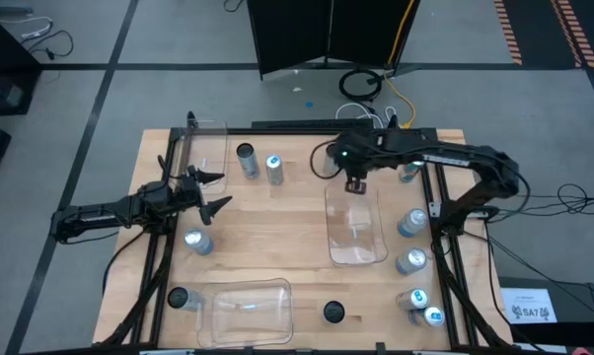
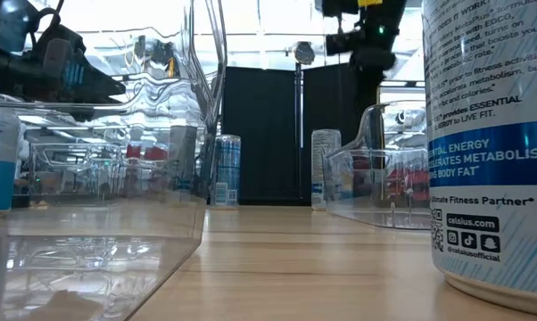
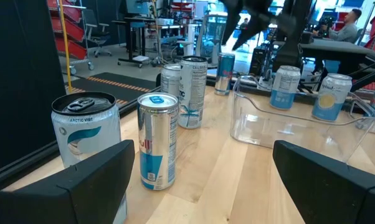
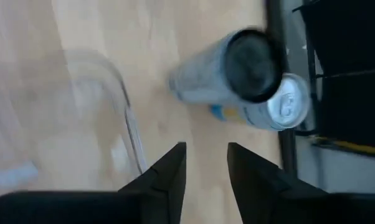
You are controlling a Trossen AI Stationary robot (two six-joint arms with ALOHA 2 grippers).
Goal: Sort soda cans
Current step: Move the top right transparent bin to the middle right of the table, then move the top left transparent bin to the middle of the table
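Twelve cans standing scattered around three clear trays on the table, right gripper hovering over the middle tray's far end, fingers slightly parted, empty, left gripper waiting wide open at the left edge

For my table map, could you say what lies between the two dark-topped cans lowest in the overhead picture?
A clear plastic tray, between left dark-topped can and right dark-topped can, in the high view.

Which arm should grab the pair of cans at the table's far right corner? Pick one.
Right. The right gripper hangs empty near those cans; the left gripper waits across the table.
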